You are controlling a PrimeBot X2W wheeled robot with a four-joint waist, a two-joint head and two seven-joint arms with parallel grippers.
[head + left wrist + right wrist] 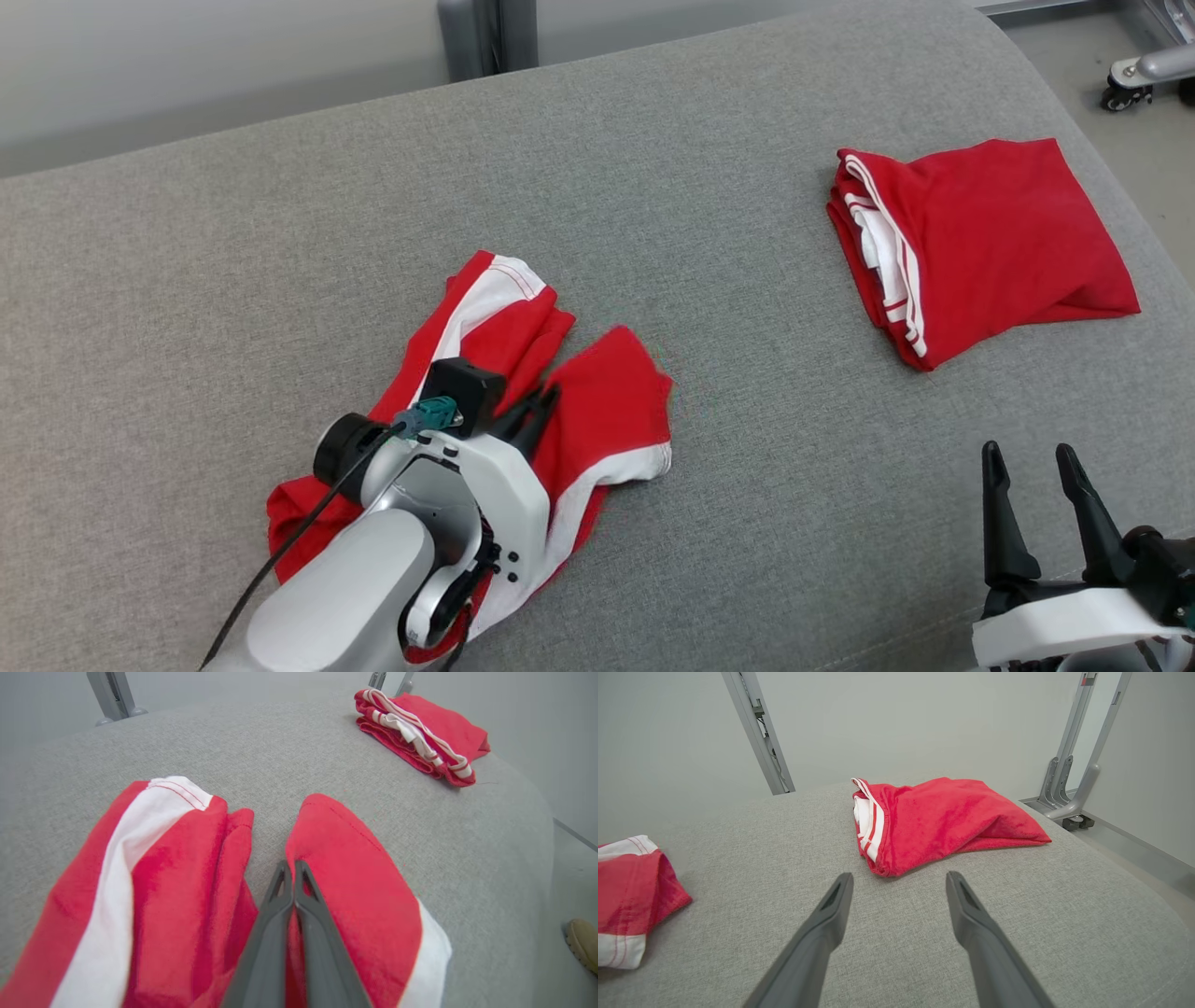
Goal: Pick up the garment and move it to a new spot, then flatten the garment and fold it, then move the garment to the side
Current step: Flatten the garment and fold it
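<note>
Crumpled red-and-white shorts (607, 392), legs pointing toward the far edge of the grey cushion (747, 523), are pinched by the clenched left gripper (544, 399); the right gripper (1027, 455) is held open, well apart.

At the lower left of the head view, the left arm (345, 597) is a smooth silver-grey forearm with a white wrist shell dotted with small dark screws. A black cable (271, 563) meets a teal plug (431, 412) beside a black camera box (464, 387). The left gripper (544, 399) has dark tapered fingers. At the lower right, the right gripper (1027, 453) has black fingers on a white base.
</note>
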